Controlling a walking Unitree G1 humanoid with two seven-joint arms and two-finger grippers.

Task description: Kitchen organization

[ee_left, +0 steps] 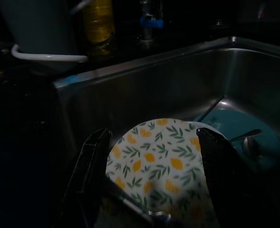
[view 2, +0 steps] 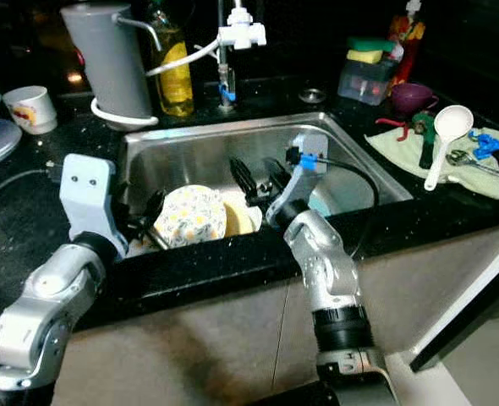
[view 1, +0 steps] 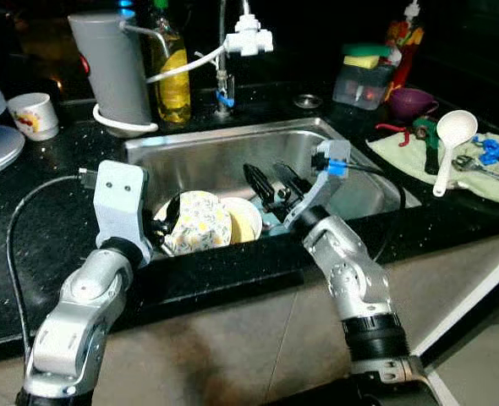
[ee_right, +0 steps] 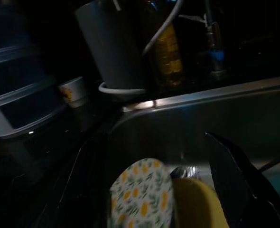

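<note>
Left gripper point(view 1: 167, 227): over the sink's front left edge, fingers spread wide either side of the lemon-print plate point(view 1: 200, 222). Not gripping yet as far as I can tell.
Right gripper point(view 1: 271, 188): hovering over the sink too, just right of the plates, fingers apart and holding nothing.

Head views
Plate spot: the lemon-print plate stands tilted on edge at the sink's front wall, leaning on a yellow plate point(view 1: 248, 222) right behind it.
Around the sink: grey jug point(view 1: 112, 68) and oil bottle point(view 1: 172, 72) behind its back left corner, white ladle point(view 1: 448, 144) on a green cloth point(view 1: 402, 154) off to its right.

Left wrist view
Fingers point(ee_left: 90, 175): plate sits between the two black fingers, no gap showing on either side.
Extra: a spoon point(ee_left: 144, 211) lies across the plate's near edge; something teal point(ee_left: 235, 126) sits on the sink floor beyond.

Right wrist view
Plates: lemon-print one point(ee_right: 140, 194) seen side-on, yellow one point(ee_right: 197, 204) touching it.

Handling guess
Feel: stiff, probably ceramic or melamine, likely wet and slick, chips if dropped on steel.
Where to grab: pinch the upper rim across its thickness, clear of the spoon, and lift straight up so the yellow plate doesn't slide.
</note>
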